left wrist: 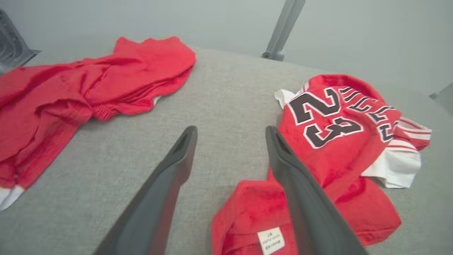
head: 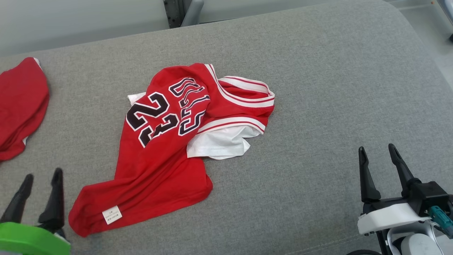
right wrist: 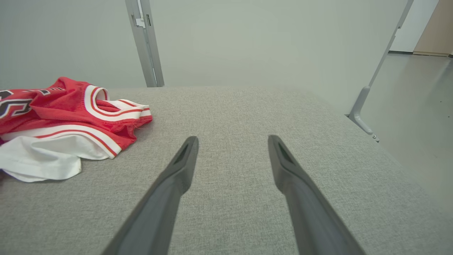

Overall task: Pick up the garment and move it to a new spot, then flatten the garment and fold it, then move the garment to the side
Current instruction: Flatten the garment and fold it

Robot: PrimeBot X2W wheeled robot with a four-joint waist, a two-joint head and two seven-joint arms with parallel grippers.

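Left gripper (head: 44, 173): fingers apart, holding nothing.
Right gripper (head: 376, 148): fingers apart, holding nothing.
Jersey (head: 159, 159): crumpled on the gray cushion (head: 318, 88), its bottom edge just beside the left gripper and well apart from the right one.
Risk one: a pinch may catch two layers, so the jersey won't lie flat.
Risk two: the other red cloth (head: 21, 102) is near the left gripper too and could get grabbed by mistake.

Bright, even, diffuse light is seen throughout; only faint shadows are cast beside the jersey (head: 159, 159). Wrist views are slightly softened and stretched at the edges.
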